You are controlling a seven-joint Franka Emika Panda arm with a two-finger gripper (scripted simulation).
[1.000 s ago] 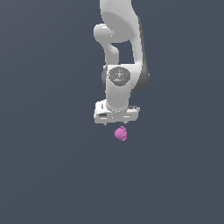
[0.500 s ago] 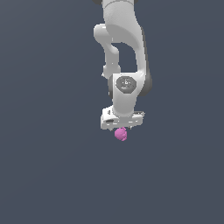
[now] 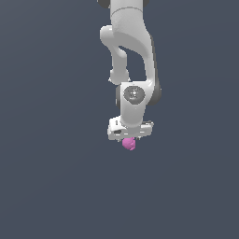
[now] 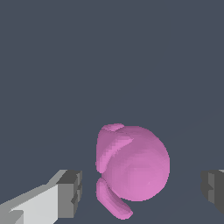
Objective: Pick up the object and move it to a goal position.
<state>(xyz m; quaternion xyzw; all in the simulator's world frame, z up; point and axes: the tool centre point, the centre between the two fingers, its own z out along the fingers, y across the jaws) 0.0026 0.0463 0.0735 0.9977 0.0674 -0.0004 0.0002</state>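
Now the gripper (image 4: 140,190) is spread wide, its two dark fingertips (image 4: 70,194) standing clear on either side of the pink object (image 4: 135,164), which sits between them and touches neither. For a sound grasp, I would centre the blob before closing evenly, since the lumpy shape could squirm aside.

Upper part of the pink object (image 3: 129,144) behind the tool (image 3: 130,140) — fingertips (image 4: 70,194) cropped in the wrist view

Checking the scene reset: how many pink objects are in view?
1. The pink blob sits between the open gripper fingers in the wrist view, directly beneath the gripper in the exterior view. Nothing else pink shows.
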